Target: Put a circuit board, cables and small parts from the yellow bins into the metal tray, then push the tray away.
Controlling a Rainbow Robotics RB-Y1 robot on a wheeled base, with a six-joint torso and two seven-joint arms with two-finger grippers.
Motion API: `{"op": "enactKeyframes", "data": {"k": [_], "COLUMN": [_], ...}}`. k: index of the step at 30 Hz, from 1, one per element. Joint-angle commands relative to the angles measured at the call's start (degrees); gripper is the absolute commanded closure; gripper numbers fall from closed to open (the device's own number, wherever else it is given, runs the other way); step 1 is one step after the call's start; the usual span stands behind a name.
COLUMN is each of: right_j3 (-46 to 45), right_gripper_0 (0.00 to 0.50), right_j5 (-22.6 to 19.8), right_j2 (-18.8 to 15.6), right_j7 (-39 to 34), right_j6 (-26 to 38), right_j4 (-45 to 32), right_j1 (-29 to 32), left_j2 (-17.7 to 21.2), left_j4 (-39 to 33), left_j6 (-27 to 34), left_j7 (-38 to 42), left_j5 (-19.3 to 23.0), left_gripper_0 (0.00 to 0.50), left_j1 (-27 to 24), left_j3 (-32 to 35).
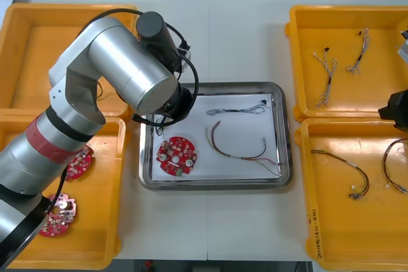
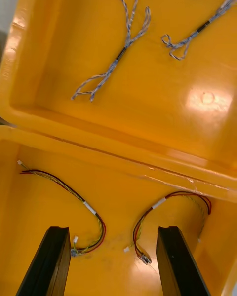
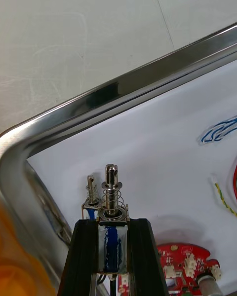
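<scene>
Left end effector (image 3: 112, 226) pinching small metal part (image 3: 111, 197) between both fingers, at the far-left corner of the metal tray (image 3: 123, 86). Part's long axis runs along the fingers, with spring and pin sticking out past the fingertips toward the rim. Rim curves close ahead and alongside, with bare surface (image 3: 74, 39) beyond it. Open white tray floor on the other side. Circuit board (image 3: 185, 262) flat in tray, just beside the fingers. Right end effector (image 2: 112, 232) spread, above near right yellow bin (image 2: 123, 187) holding red and yellow cables (image 2: 89, 207).

A light table (image 1: 248, 30) carries a metal tray (image 1: 213, 185) at centre, between the left yellow bins (image 1: 32, 55) and the right yellow bins (image 1: 382, 90).
</scene>
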Motion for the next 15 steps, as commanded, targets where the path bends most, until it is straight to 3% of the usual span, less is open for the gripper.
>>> {"op": "enactKeyframes", "data": {"k": [1, 15], "right_j3": [-4.8, -10.4], "right_gripper_0": [0.000, 0.000], "right_j5": [0.2, 2.4], "right_j2": [-0.7, 4.9], "right_j7": [-2.6, -4.1], "right_j6": [0.2, 0.2], "right_j4": [-1.6, 0.8], "right_j1": [3.1, 6.0], "left_j2": [-1.6, -1.6], "left_j4": [2.5, 6.1], "left_j6": [-4.8, -9.5], "left_j7": [8.4, 11.7], "left_j5": [-1.5, -1.1], "left_gripper_0": [0.499, 0.497], "left_j1": [-1.4, -1.3], "left_j3": [-3.0, -6.7]}}
